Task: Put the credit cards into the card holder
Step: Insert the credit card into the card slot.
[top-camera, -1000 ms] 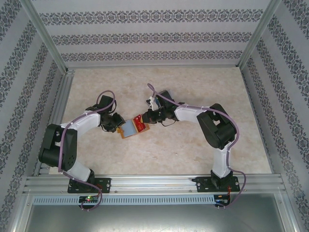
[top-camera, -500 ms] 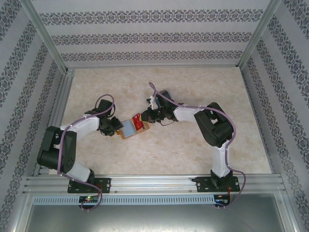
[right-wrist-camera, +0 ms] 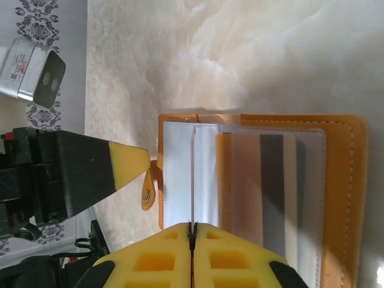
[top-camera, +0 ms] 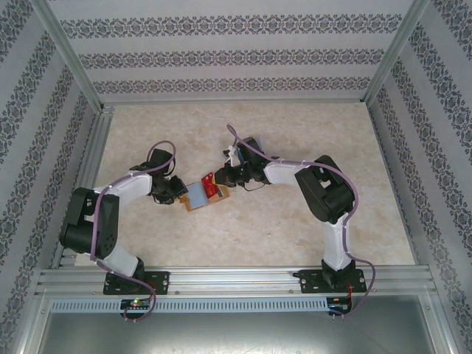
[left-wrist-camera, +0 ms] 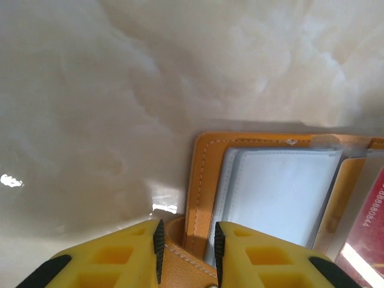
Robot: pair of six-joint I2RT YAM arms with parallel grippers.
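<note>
Two grippers: both meet at the card holder (top-camera: 193, 207), which lies open on the table (top-camera: 295, 236) just left of centre in the top view.
Left gripper (left-wrist-camera: 187, 233): low in its wrist view, jaws a little apart with the holder's orange tab (left-wrist-camera: 179, 247) between them; whether they press on it cannot be told.
Pockets (left-wrist-camera: 282, 198): pale and face up; a striped grey card (right-wrist-camera: 273, 192) sits in a clear sleeve.
Red card (left-wrist-camera: 366, 240): on edge over the pockets, pinched by the right gripper (right-wrist-camera: 192, 229), jaws together on it.
Risk, holder: if the left hold is loose, the card's push likely slides or folds the wallet.
Risk, card: it may meet a sleeve's edge rather than its mouth, then buckle, skid from the pinch, or land between leaves.
</note>
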